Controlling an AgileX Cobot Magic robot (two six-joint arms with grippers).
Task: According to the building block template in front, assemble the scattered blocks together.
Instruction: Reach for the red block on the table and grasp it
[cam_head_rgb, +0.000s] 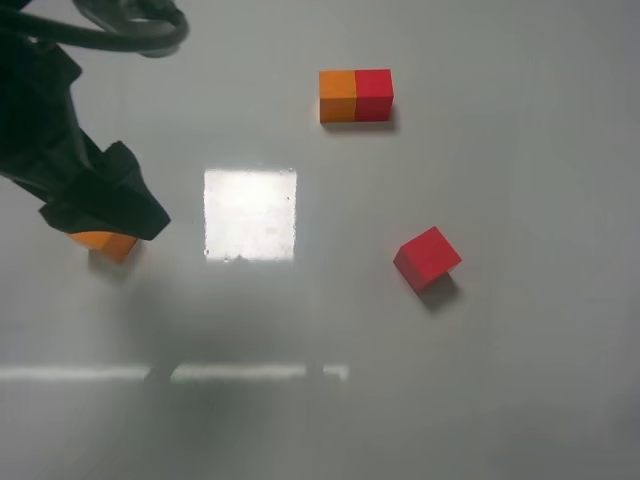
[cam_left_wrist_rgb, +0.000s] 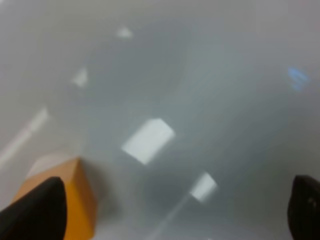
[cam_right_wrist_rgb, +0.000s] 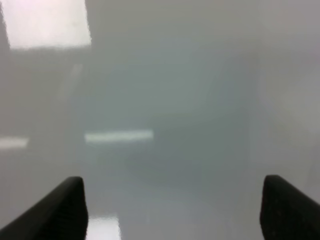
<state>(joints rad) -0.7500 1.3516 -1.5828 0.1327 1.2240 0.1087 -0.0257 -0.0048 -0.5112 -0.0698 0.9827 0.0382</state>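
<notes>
The template (cam_head_rgb: 356, 96), a joined orange and red pair, lies at the far middle of the table. The loose red cube (cam_head_rgb: 428, 257) lies turned at an angle on the right, with nothing near it. The loose orange cube (cam_head_rgb: 105, 243) sits at the left, mostly covered by my left gripper (cam_head_rgb: 110, 215). In the left wrist view the orange cube (cam_left_wrist_rgb: 75, 200) is close beside one fingertip (cam_left_wrist_rgb: 37, 212), and the left gripper (cam_left_wrist_rgb: 170, 215) is wide open and holds nothing. My right gripper (cam_right_wrist_rgb: 172, 212) is open over bare table and does not show in the exterior high view.
The grey table (cam_head_rgb: 520, 380) carries a bright square glare patch (cam_head_rgb: 250, 214) between the cubes. The left arm and its black cable (cam_head_rgb: 120, 35) fill the far left corner.
</notes>
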